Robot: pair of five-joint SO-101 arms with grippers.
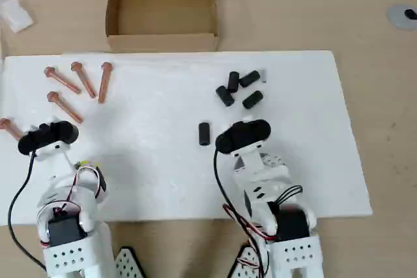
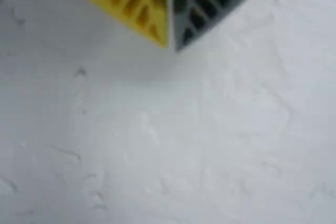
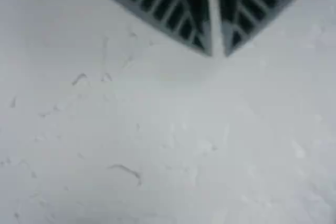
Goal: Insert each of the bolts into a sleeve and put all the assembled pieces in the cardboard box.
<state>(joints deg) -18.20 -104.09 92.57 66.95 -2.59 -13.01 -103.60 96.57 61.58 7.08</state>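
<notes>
Wooden desk under a white foam sheet: soft and pitted, so apt to catch a fingertip driven down too hard. Cardboard box at upper centre of the high view, open, nothing assembled inside, well apart from both arms. Long carry ahead, hence risk of a dropped piece or a knock against the near wall.

Left arm at lower left, right arm at lower centre. Left jaws, yellow and grey, pressed together on nothing. Right jaws, both grey, all but shut, nothing between. Both just above bare foam. Need spreading before any descent, else likely to shove a part aside instead of gripping it.

Five copper bolts at upper left of the sheet, the lowest at the sheet's left edge. Prone to roll off if bumped. Five black sleeves: four clustered right of centre, one alone just beside the right arm. Round, so apt to roll or scatter if nudged.

Hard to make out: fingertips hidden under the black wrist cameras in the high view. Leftmost bolt reaching the frame edge, possibly cut off. Sleeve bores too small to judge.
</notes>
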